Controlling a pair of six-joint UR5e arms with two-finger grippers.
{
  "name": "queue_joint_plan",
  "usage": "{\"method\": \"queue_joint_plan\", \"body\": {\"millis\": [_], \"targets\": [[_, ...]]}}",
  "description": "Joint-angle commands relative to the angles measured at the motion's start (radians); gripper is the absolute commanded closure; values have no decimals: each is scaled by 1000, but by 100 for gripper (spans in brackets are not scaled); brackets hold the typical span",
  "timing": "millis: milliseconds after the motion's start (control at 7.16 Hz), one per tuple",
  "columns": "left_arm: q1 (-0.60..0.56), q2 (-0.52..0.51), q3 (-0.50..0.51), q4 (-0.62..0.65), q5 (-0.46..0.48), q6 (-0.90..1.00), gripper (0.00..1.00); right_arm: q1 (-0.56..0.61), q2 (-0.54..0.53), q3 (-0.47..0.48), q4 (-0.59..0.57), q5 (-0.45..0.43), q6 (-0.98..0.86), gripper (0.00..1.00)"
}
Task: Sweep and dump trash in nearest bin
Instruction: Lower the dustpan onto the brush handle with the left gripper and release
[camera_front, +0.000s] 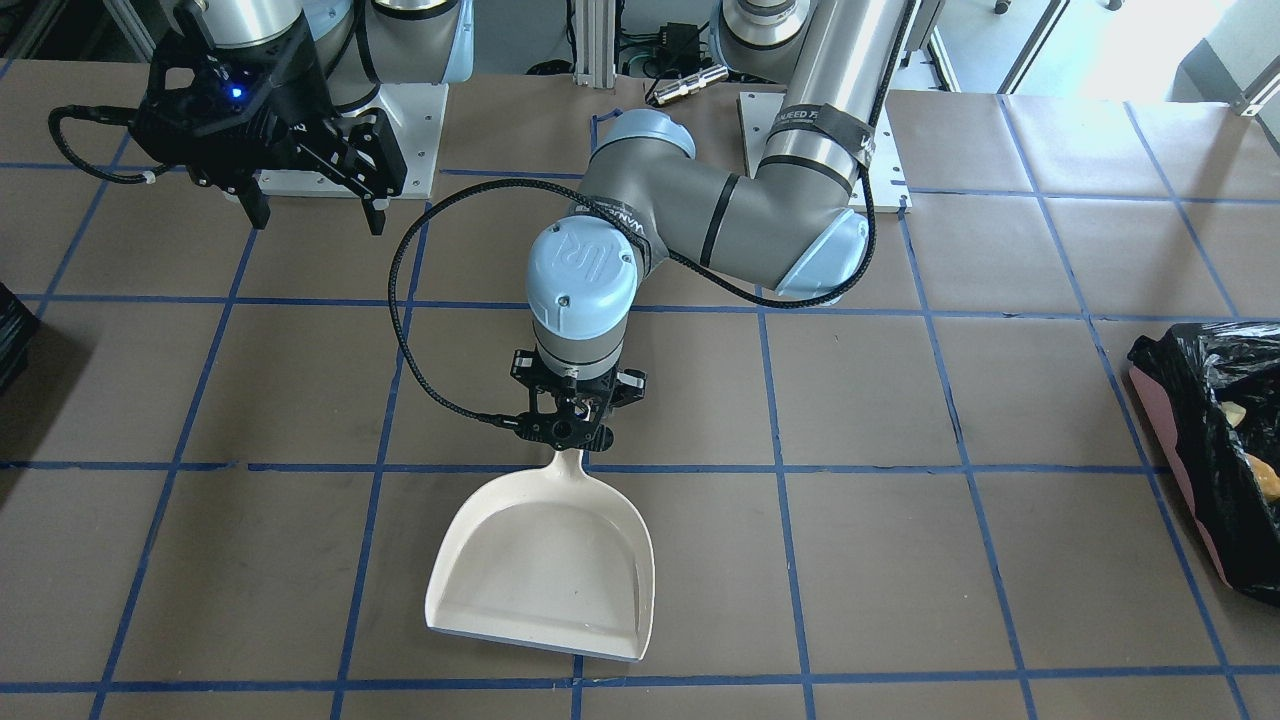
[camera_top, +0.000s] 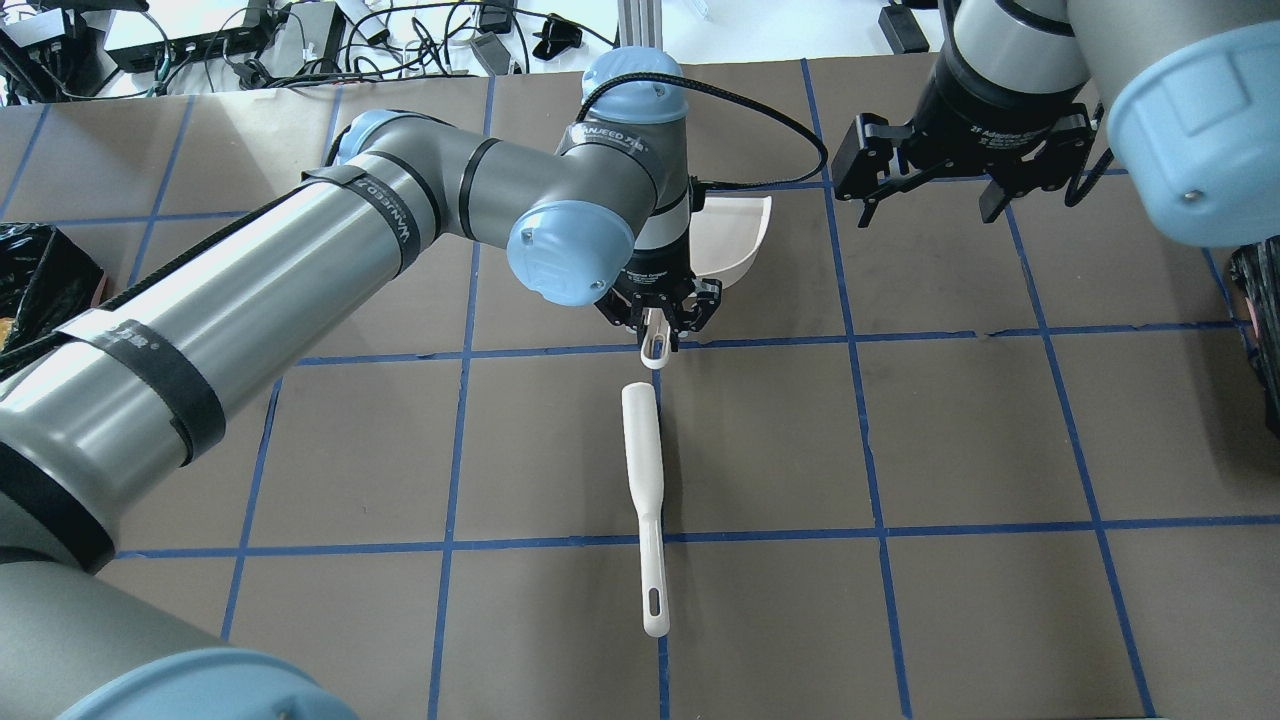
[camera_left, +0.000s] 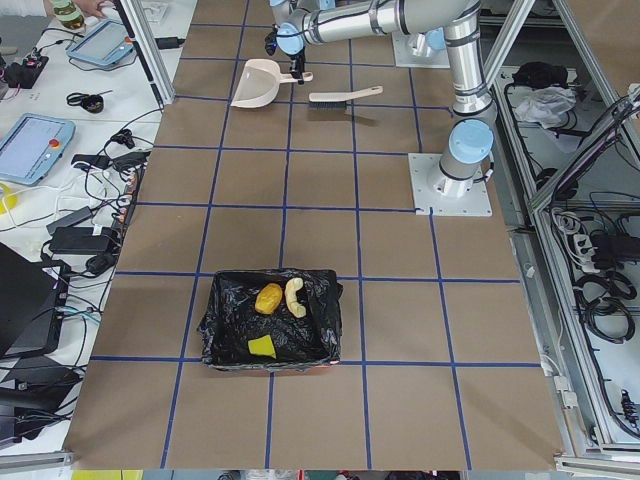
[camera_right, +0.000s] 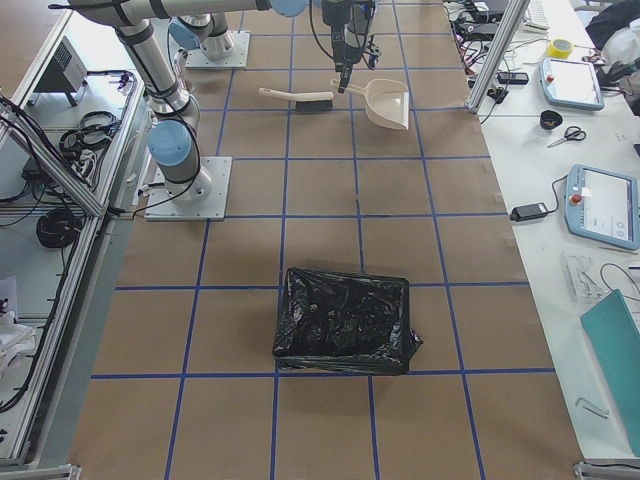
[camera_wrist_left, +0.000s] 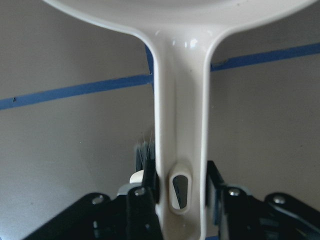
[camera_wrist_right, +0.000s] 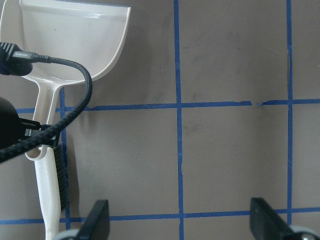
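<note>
Trash (camera_left: 268, 298) lies inside the bin (camera_left: 222, 318) near the table's (camera_front: 900, 400) left end. Left gripper (camera_front: 567, 428) fingers pinch the dustpan (camera_front: 545, 560) handle; pan is held above mid-table. Right gripper (camera_front: 318, 218) hangs aloft, fingers spread.

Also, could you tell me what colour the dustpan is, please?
Cream-white all over, pan and handle; the dustpan shows best in the exterior front-facing view.

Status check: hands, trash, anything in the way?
Left hand shut on dustpan handle, pan held above table. Right hand open, empty. Trash, three pieces, in the bin. Brush lying just past the handle end.
</note>
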Motion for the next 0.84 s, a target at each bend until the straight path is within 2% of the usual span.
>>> {"method": "queue_joint_plan", "body": {"millis": [0,559,699], "targets": [[0,-9,-1,-10,61,16,100,0,2,2,-2,15,-12,0],[0,-15,-3,-8,53,-2,100,0,-1,8,-7,28,-48,0],[0,-15,-3,-7,55,-2,96,0,2,8,-10,28,-46,0]]}}
